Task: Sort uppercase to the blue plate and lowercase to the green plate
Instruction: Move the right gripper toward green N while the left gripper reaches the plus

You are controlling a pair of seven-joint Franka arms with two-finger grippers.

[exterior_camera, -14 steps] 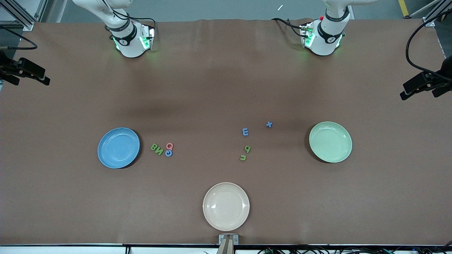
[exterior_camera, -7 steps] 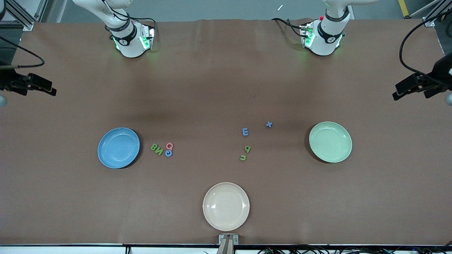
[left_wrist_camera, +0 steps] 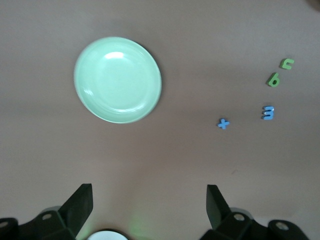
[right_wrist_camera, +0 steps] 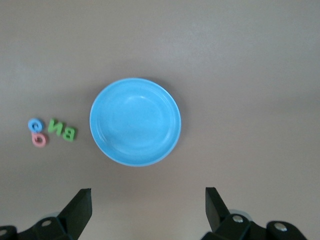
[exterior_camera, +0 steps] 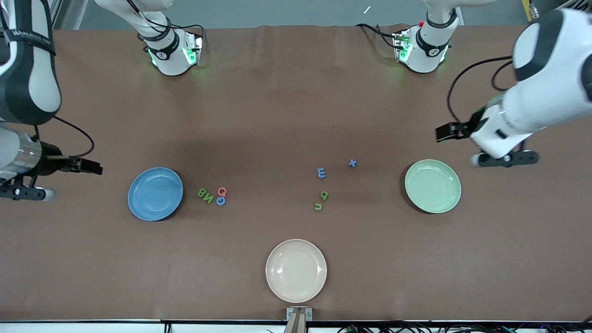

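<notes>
The blue plate [exterior_camera: 155, 194] [right_wrist_camera: 135, 121] lies toward the right arm's end. Beside it cluster the uppercase letters: green B [exterior_camera: 202, 192] [right_wrist_camera: 69, 132], green N [exterior_camera: 209, 199], red-pink Q [exterior_camera: 222, 191] [right_wrist_camera: 39, 139] and blue O [exterior_camera: 221, 200]. The green plate [exterior_camera: 433, 186] [left_wrist_camera: 117, 80] lies toward the left arm's end. The lowercase letters are spread near mid-table: blue x [exterior_camera: 352, 163] [left_wrist_camera: 223, 123], blue m [exterior_camera: 321, 173], green q [exterior_camera: 324, 195] and green u [exterior_camera: 318, 206]. My right gripper [exterior_camera: 90, 166] [right_wrist_camera: 148, 197] hangs open and empty over bare table beside the blue plate. My left gripper [exterior_camera: 446, 133] [left_wrist_camera: 148, 197] hangs open and empty beside the green plate.
A cream plate [exterior_camera: 296, 270] sits near the table's front edge, nearer to the front camera than all the letters. Both arm bases [exterior_camera: 171, 51] [exterior_camera: 423, 46] stand along the back edge. Brown table surface surrounds the plates.
Both arms have swung in from the table's ends toward the plates, the right toward the blue one and the left toward the green one. The letters and plates have not moved.
</notes>
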